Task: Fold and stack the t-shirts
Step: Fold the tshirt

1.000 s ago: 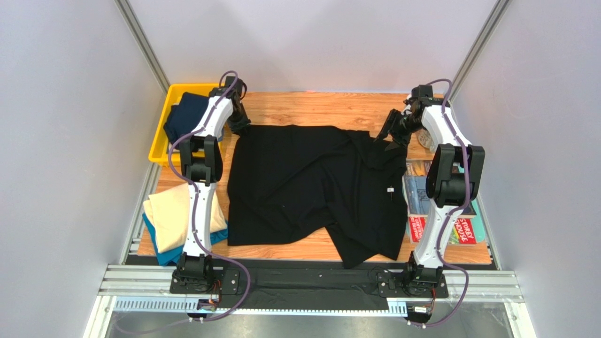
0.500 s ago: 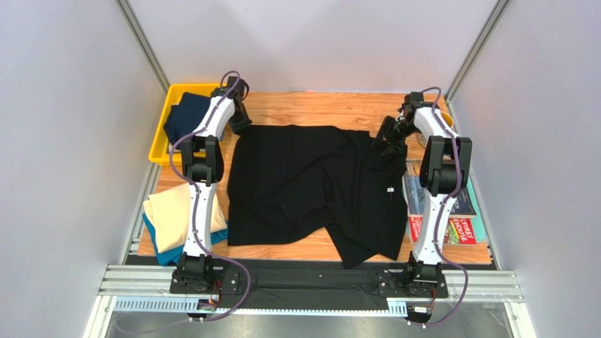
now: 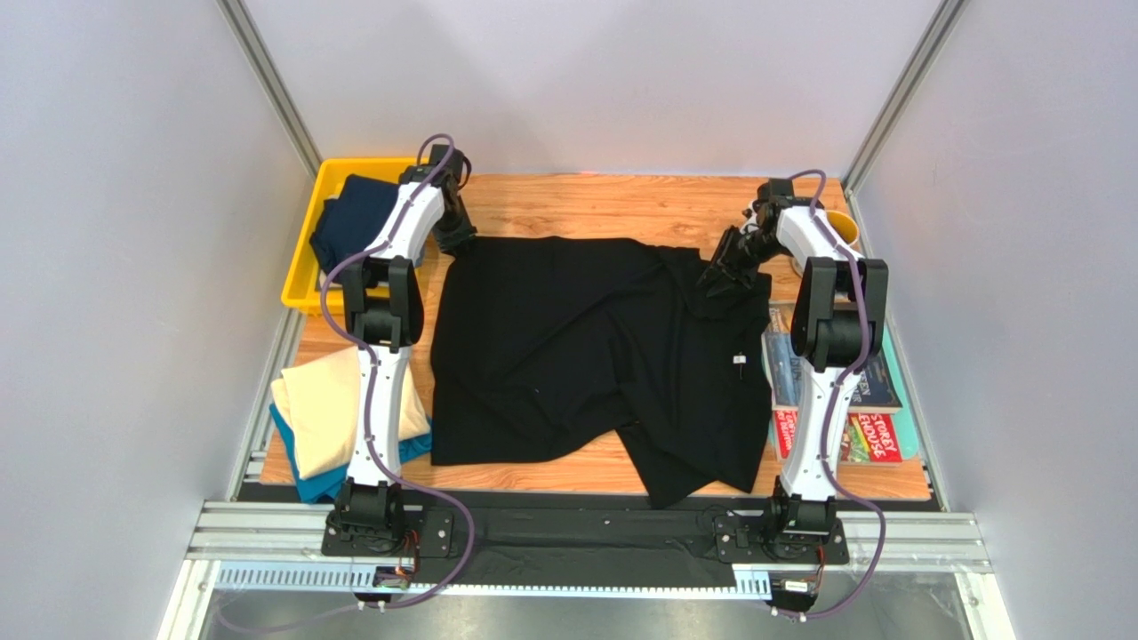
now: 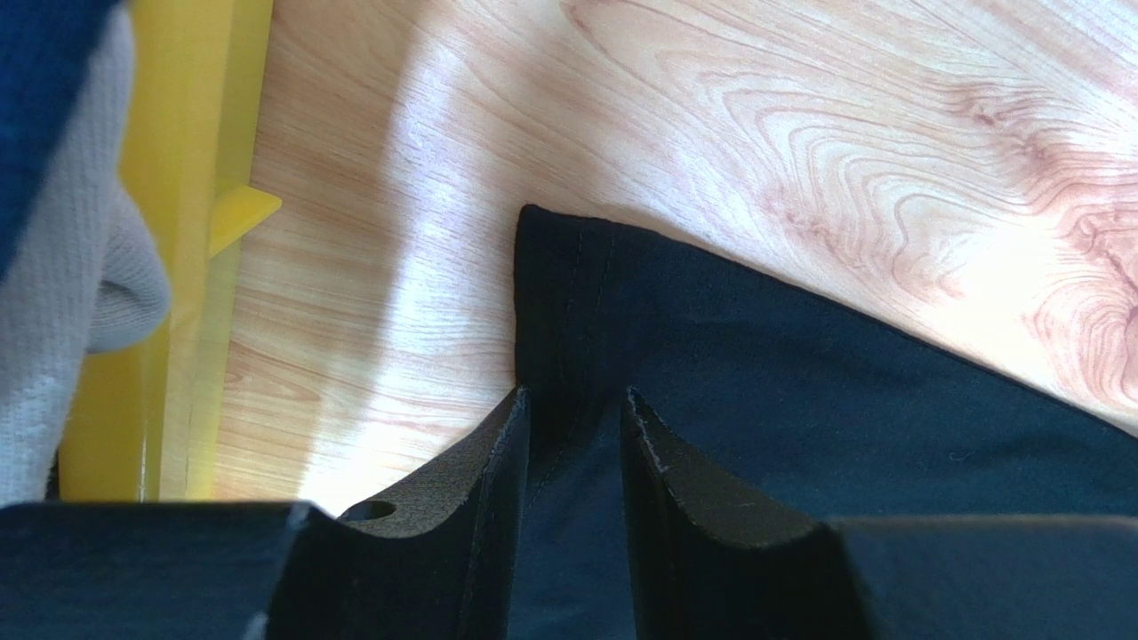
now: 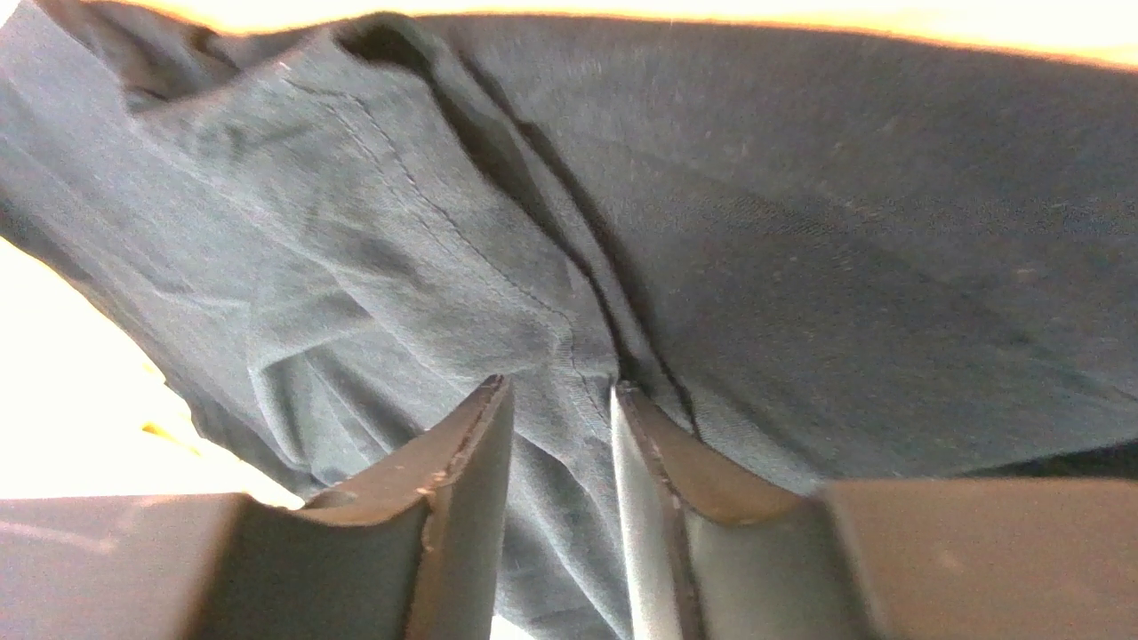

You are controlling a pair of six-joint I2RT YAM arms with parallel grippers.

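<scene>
A large black t-shirt (image 3: 588, 354) lies spread and rumpled across the wooden table. My left gripper (image 3: 454, 240) sits at its far left corner. In the left wrist view the jaws (image 4: 575, 400) stand narrow, parted over the flat corner of the black t-shirt (image 4: 802, 387). My right gripper (image 3: 715, 274) is down on the bunched far right part of the shirt. Its jaws (image 5: 561, 390) are close together with wrinkled cloth (image 5: 401, 240) between them. A navy t-shirt (image 3: 350, 220) lies in the bin. A cream t-shirt (image 3: 321, 407) rests folded on a teal-blue one (image 3: 314, 483) at the near left.
The yellow bin (image 3: 297, 287) stands at the far left, its wall (image 4: 201, 200) just beside my left gripper. Colourful magazines (image 3: 868, 414) lie along the right edge under the right arm. A yellow object (image 3: 842, 227) sits at the far right corner.
My right gripper has moved left and down onto the shirt's far right part, and its jaws have narrowed on the cloth. The left arm has stayed put.
</scene>
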